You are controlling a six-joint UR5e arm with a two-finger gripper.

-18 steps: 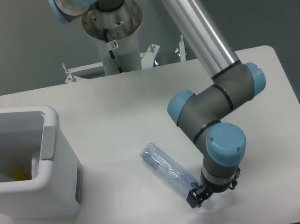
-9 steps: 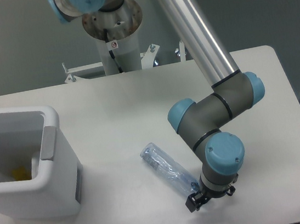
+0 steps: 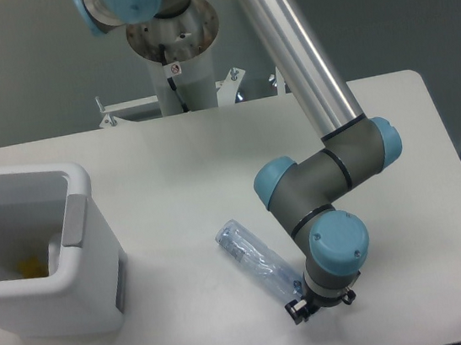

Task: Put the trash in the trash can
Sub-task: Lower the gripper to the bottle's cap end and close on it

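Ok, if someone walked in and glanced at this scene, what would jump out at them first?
Probably the big robot arm with blue joint caps, bent down to the table's near right, its gripper at the end of a crushed clear plastic bottle lying on the white table. Next, the large white trash can at the left edge, with something yellow inside.

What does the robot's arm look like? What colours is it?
The arm is a shiny silver tube joined to chunky dark grey joints, each closed by a round light blue cap. At its tip sits a small black gripper. Its white base post carries a thin black cable and a little red-and-white sticker.
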